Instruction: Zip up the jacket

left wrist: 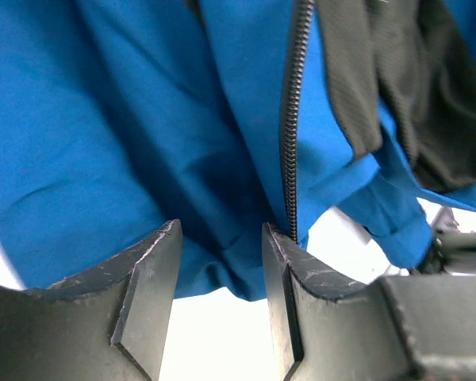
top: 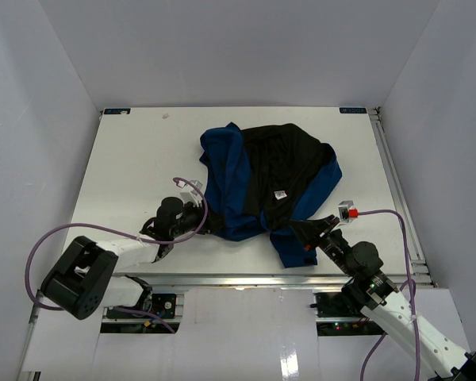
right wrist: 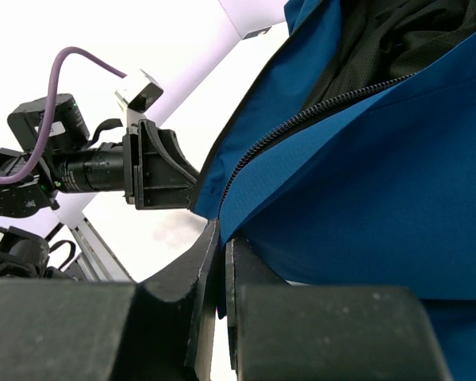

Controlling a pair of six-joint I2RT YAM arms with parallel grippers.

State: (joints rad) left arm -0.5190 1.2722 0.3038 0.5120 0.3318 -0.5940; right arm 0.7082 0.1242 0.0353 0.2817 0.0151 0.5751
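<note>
- our left gripper [left wrist: 222, 234] stands half open, holding nothing; the jacket [left wrist: 103, 135] hem lies just ahead of the gap.
- the zip [left wrist: 290, 119] runs lengthwise straight away from one fingertip.
- our right gripper [right wrist: 222, 242] is closed, pinching the hem close by.

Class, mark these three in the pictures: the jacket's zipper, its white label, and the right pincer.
zipper [left wrist: 289, 119], left wrist view, on the dark teeth midway along the strip.
white label [top: 279, 194], top external view, middle of the label.
right pincer [right wrist: 224, 236], right wrist view, between its closed fingertips.
</note>
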